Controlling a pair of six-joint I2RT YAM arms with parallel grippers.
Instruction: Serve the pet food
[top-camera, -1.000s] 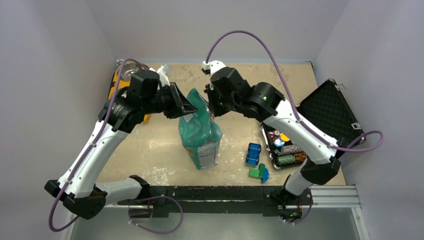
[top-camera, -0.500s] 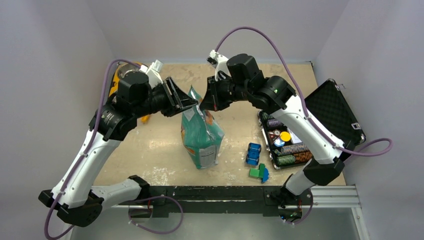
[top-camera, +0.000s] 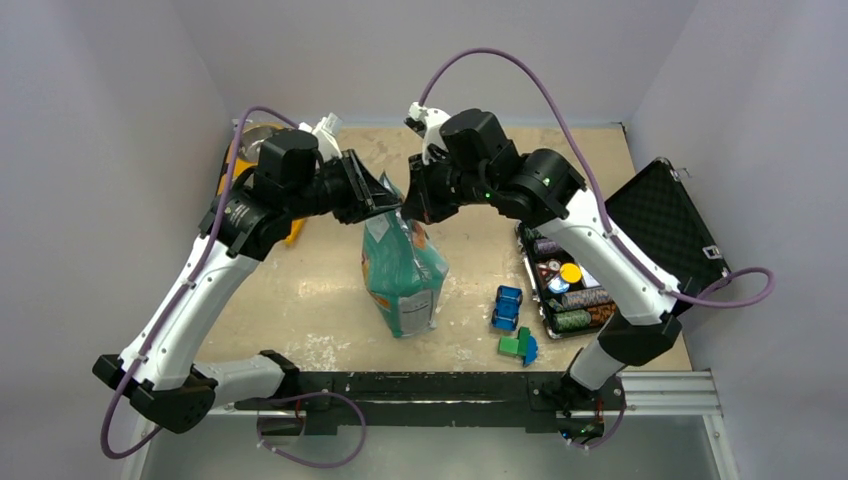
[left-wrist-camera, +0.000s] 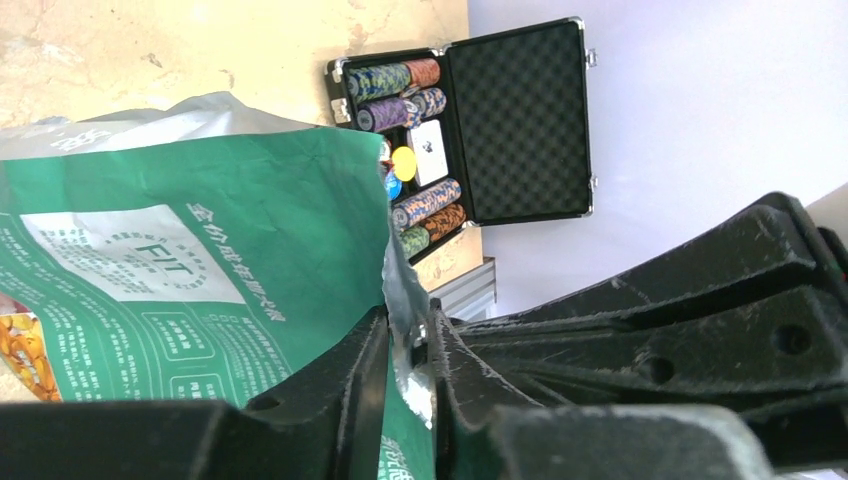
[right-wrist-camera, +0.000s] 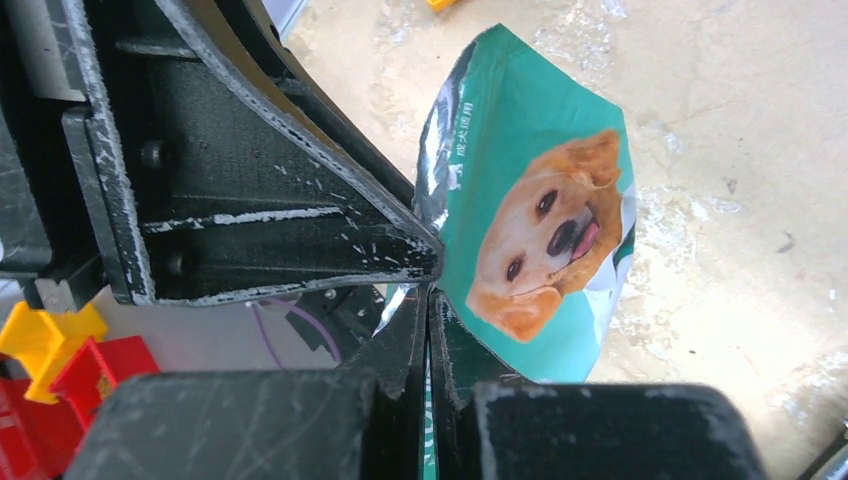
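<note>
1. Top external view: I count one teal-green pet food bag (top-camera: 401, 268), standing upright at frame centre on the table (top-camera: 300, 290). My two grippers meet at its top edge: my left gripper (top-camera: 388, 205) from the left, my right gripper (top-camera: 409, 212) from the right. Right of the bag lie two blue toy blocks (top-camera: 508, 307) and one green-and-blue block (top-camera: 519, 345). Further right is one open black case (top-camera: 640, 245) with stacked poker chips (top-camera: 575, 310). One yellow object (top-camera: 240, 170) sits at upper left, partly behind my left arm.

2. Left wrist view: my left fingers (left-wrist-camera: 345, 385) are narrowly closed, pinching the bag's silvery top flap (left-wrist-camera: 405, 330) at lower centre. The bag's green printed back (left-wrist-camera: 190, 260) fills the left. The case (left-wrist-camera: 510, 120) shows at top centre, with about six chip rolls and one yellow chip; this count is unclear from above.

3. Right wrist view: my right fingers (right-wrist-camera: 440, 370) are pressed nearly together on the bag's edge at bottom centre. Only here shows the orange dog picture (right-wrist-camera: 545, 240) on the bag's front. My left gripper (right-wrist-camera: 260, 180) fills the upper left. Yellow and red blocks (right-wrist-camera: 50, 355) sit at lower left. No kibble is visible anywhere.
</note>
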